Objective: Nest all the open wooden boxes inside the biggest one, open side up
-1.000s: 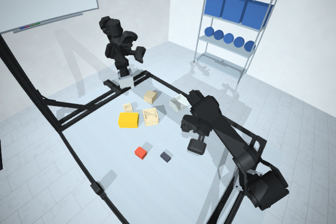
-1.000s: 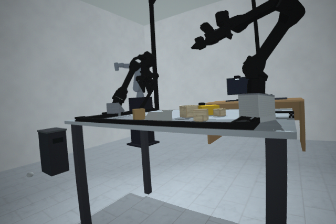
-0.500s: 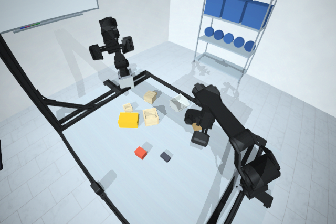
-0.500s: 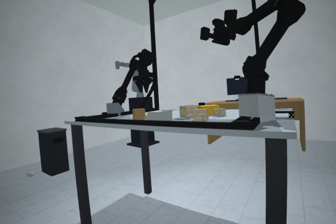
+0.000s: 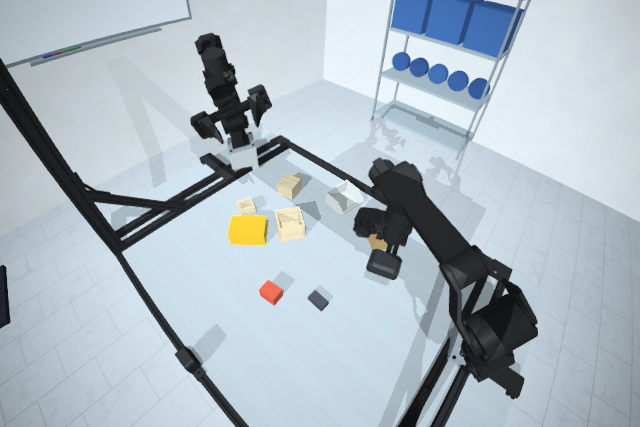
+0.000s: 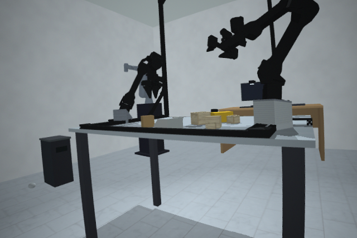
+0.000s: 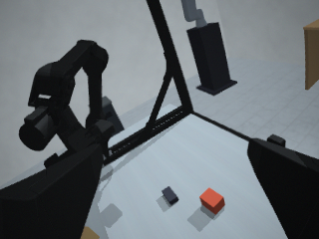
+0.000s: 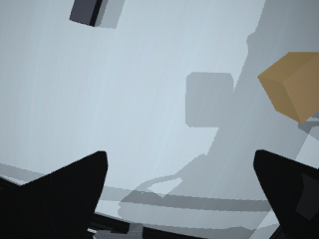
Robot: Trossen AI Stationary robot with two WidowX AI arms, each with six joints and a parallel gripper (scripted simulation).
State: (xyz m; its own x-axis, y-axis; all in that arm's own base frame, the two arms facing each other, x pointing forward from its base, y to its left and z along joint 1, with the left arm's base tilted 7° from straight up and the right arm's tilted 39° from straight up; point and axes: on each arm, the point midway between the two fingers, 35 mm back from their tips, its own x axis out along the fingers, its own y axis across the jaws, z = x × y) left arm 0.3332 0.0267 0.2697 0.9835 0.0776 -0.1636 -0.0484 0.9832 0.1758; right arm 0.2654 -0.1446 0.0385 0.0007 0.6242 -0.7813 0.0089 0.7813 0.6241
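The largest wooden box (image 5: pixel 290 223) (image 6: pixel 200 118) stands open side up. A small wooden box (image 5: pixel 246 206) (image 6: pixel 232 119) also stands open side up, beyond the yellow block. A middle-sized wooden box (image 5: pixel 288 186) (image 6: pixel 213 119) shows closed faces; its mouth is not visible. A smaller wooden box (image 6: pixel 211 126) shows low at its near side in the exterior view; its pose is unclear. My left gripper (image 5: pixel 239 133) (image 6: pixel 213 53) (image 7: pixel 176 149) is open and empty, high above its base end. My right gripper (image 6: pixel 152 97) (image 8: pixel 182 159) is open and empty, above the table near the tan block.
A yellow block (image 5: pixel 247 230) (image 6: pixel 226 115) is beside the largest box. A whitish open tray (image 5: pixel 344 197) (image 6: pixel 169 122) and a tan block (image 6: pixel 147 121) (image 8: pixel 294 85) lie along one edge. A red block (image 5: pixel 270 292) (image 7: pixel 212 200) and a dark block (image 5: pixel 317 300) (image 7: pixel 169 195) lie farther off.
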